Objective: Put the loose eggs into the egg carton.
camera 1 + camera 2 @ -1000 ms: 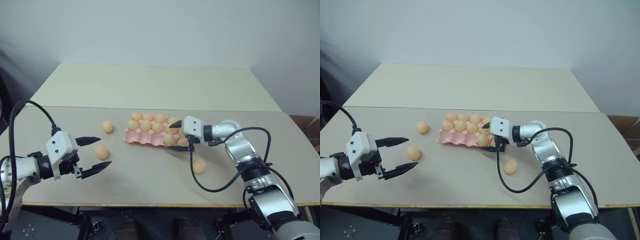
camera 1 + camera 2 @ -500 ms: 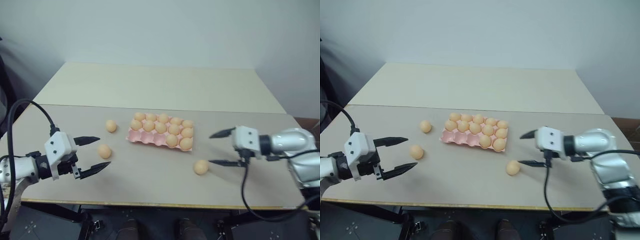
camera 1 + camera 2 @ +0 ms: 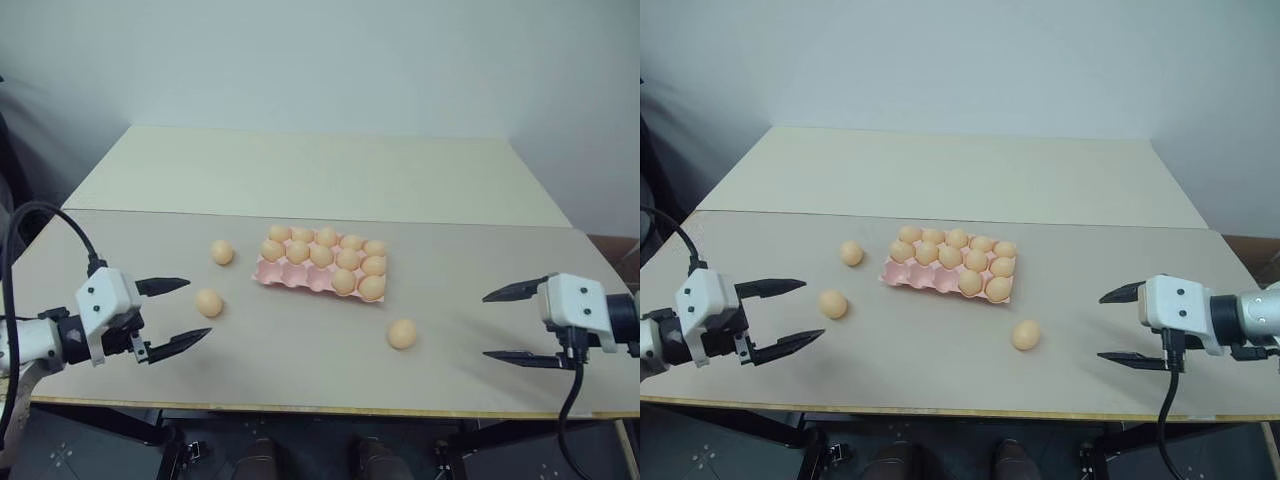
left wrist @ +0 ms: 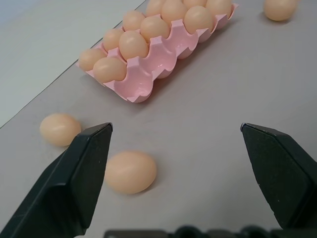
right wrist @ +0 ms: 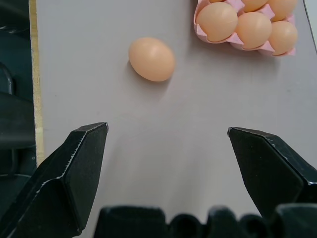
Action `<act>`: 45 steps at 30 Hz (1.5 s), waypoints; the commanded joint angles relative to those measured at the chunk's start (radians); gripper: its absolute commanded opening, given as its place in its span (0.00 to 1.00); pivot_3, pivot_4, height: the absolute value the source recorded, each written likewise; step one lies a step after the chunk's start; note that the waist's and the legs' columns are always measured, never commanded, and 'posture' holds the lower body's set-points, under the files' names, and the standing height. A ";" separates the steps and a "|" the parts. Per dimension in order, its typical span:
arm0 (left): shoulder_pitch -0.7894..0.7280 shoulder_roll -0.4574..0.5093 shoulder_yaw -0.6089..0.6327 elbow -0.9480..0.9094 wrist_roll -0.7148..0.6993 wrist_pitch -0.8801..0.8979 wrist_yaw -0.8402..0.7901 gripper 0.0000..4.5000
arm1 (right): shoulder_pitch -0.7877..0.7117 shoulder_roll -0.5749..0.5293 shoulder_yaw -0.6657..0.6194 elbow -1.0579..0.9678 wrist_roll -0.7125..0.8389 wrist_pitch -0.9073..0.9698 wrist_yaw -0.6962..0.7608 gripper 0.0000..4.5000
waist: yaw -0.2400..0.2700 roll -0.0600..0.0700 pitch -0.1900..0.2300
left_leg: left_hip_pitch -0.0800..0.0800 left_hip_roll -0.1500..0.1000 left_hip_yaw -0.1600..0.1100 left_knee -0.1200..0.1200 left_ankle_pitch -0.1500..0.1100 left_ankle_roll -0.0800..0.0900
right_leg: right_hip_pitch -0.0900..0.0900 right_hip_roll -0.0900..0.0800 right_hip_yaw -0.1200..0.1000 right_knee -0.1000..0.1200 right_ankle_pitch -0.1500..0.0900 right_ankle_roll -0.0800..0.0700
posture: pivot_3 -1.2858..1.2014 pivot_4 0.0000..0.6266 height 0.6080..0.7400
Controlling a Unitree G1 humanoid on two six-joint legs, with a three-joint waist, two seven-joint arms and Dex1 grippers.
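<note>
I have the table (image 3: pixel 300 180) in front of me with the egg carton (image 3: pixel 300 277) sitting near its middle, and by my count it holds about twelve eggs, so the job looks mostly done. The near row, seen best from the left wrist, has empty pink cups at the end toward my left arm; I judge about three cups are free, matching what lies loose. My left gripper (image 3: pixel 172 316) hangs over the near left part of the table with its jaws wide apart and nothing between them, and my right gripper (image 3: pixel 520 324) hangs at the near right edge, also spread wide and empty. Three loose eggs remain on the tabletop: one (image 3: pixel 209 302) just ahead of the left gripper, another (image 3: pixel 222 252) farther back and beside the carton's left end, and a third (image 3: pixel 402 333) in front of the carton's right end, between it and the right gripper.
</note>
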 commanded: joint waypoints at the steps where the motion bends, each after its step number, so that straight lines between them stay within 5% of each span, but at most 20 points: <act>1: -0.019 0.019 0.031 0.000 -0.001 -0.022 -0.005 1.00 | 0.005 -0.019 -0.048 -0.023 0.016 0.008 -0.008 1.00 | 0.001 0.000 0.000 | 0.000 0.000 0.000 0.000 0.000 0.000 | 0.000 0.000 0.000 0.000 0.000 0.000 | 0.52 0.24 1.00; 9: -0.033 0.018 0.019 0.006 0.003 -0.025 0.001 1.00 | -0.022 0.007 0.022 -0.039 0.036 0.017 -0.031 1.00 | 0.000 0.000 0.000 | 0.000 0.000 0.000 0.000 0.000 0.000 | 0.000 0.000 0.000 0.000 0.000 0.000 | 0.52 0.24 1.00; 23: -0.039 0.014 0.004 -0.006 0.018 -0.025 0.016 1.00 | -0.284 0.241 0.426 0.062 -0.148 0.003 -0.171 1.00 | -0.003 0.000 0.000 | -0.001 0.000 0.000 0.000 0.000 0.000 | -0.001 0.000 0.000 0.000 0.000 0.000 | 0.52 0.24 1.00; 35: 0.001 0.013 0.019 -0.028 0.023 -0.025 0.041 1.00 | -0.332 0.304 0.523 0.179 -0.234 0.002 -0.199 1.00 | 0.000 0.000 0.000 | -0.001 0.000 0.000 0.000 0.000 0.000 | -0.001 0.000 0.000 0.000 0.000 0.000 | 0.52 0.24 1.00; 38: 0.001 0.013 0.014 -0.026 0.028 -0.029 0.045 1.00 | -0.328 0.310 0.520 0.182 -0.226 -0.004 -0.186 0.86 | 0.000 0.000 0.000 | -0.001 0.000 0.000 0.000 0.000 0.000 | -0.001 0.001 0.000 0.000 0.000 0.000 | 0.52 0.24 1.00; 42: -0.005 0.014 0.014 -0.030 0.024 -0.027 0.049 1.00 | -0.323 0.318 0.523 0.167 -0.241 -0.004 -0.205 0.56 | -0.001 0.000 0.000 | -0.001 0.000 0.000 0.000 0.000 0.000 | -0.001 0.001 0.000 0.000 0.000 0.000 | 0.52 0.24 1.00; 45: -0.009 0.014 0.014 -0.032 0.020 -0.027 0.050 1.00 | -0.317 0.316 0.520 0.156 -0.247 -0.005 -0.203 0.52 | -0.001 0.000 0.000 | -0.001 0.000 0.000 0.000 0.000 0.000 | -0.001 0.001 0.000 0.000 0.000 0.000 | 0.52 0.24 1.00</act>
